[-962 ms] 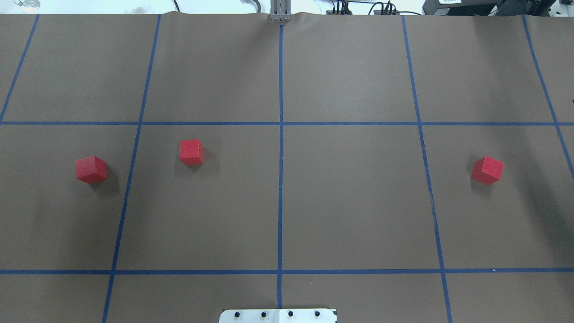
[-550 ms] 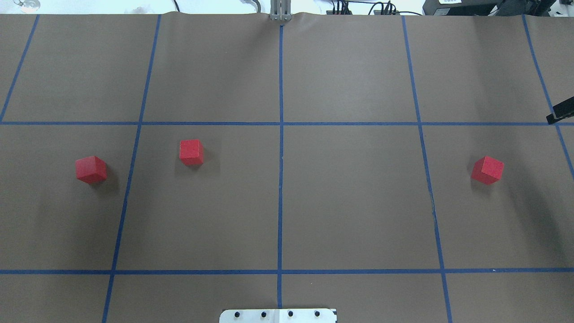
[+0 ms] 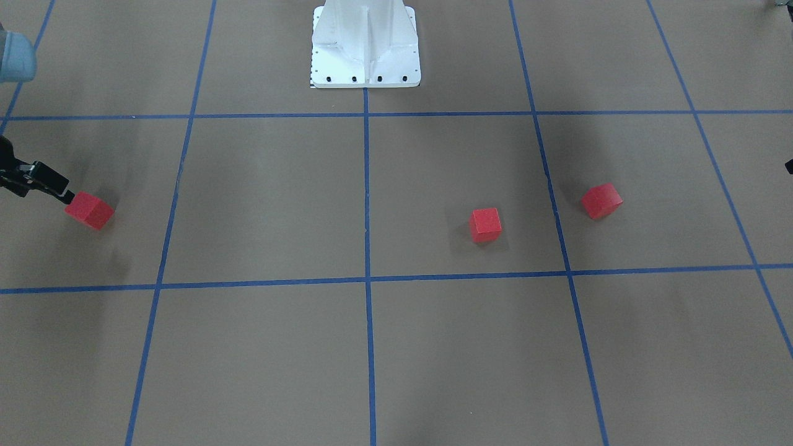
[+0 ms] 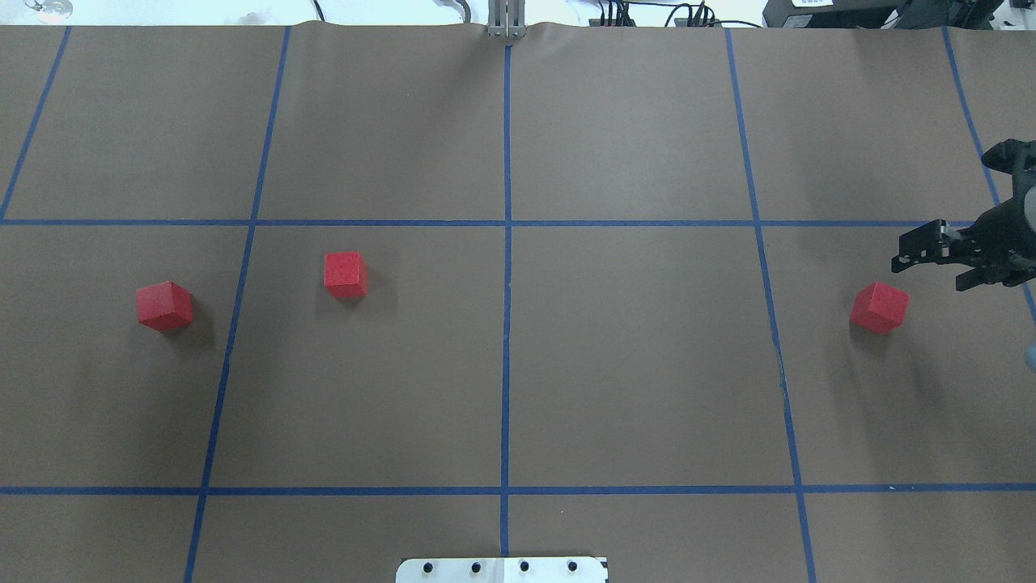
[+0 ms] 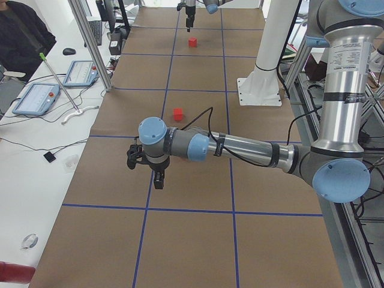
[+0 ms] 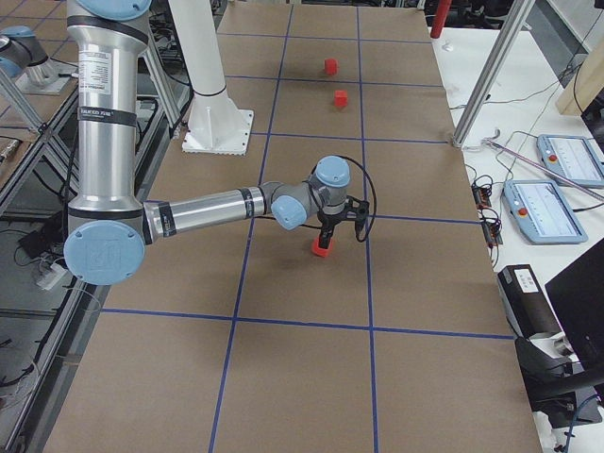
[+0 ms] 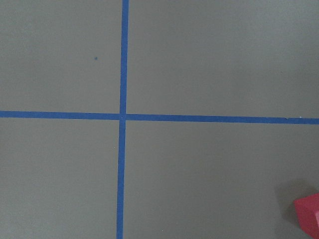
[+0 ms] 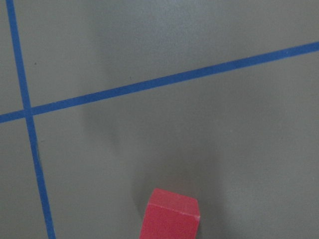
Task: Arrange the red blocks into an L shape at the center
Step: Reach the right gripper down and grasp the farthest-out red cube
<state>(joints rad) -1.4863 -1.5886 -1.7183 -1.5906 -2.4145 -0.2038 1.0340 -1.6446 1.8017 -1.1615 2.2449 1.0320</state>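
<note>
Three red blocks lie apart on the brown paper: one far left point(image 4: 164, 306), one left of the middle point(image 4: 346, 274), one far right point(image 4: 880, 307). The center point(image 4: 566, 356), by the vertical blue tape line, holds no block. My right gripper point(image 4: 928, 274) hangs just beyond and to the right of the right block point(image 3: 90, 210), open, with one fingertip point(image 3: 64, 196) close to the block's edge. The right wrist view shows that block point(image 8: 170, 214) at the bottom. My left gripper point(image 5: 150, 171) shows clearly only from the side, so I cannot tell its state. A block corner point(image 7: 309, 216) shows in its wrist view.
The white robot base point(image 3: 365, 49) stands at the table's near middle edge. A person in dark clothing point(image 5: 18, 36) sits by a white bench with two pendants point(image 5: 36, 99) beyond the far edge. Metal frame posts point(image 5: 90, 42) stand along that bench.
My right gripper has come in from the overhead view's right edge and moved left to just beside the right block. The three blocks have not moved.
</note>
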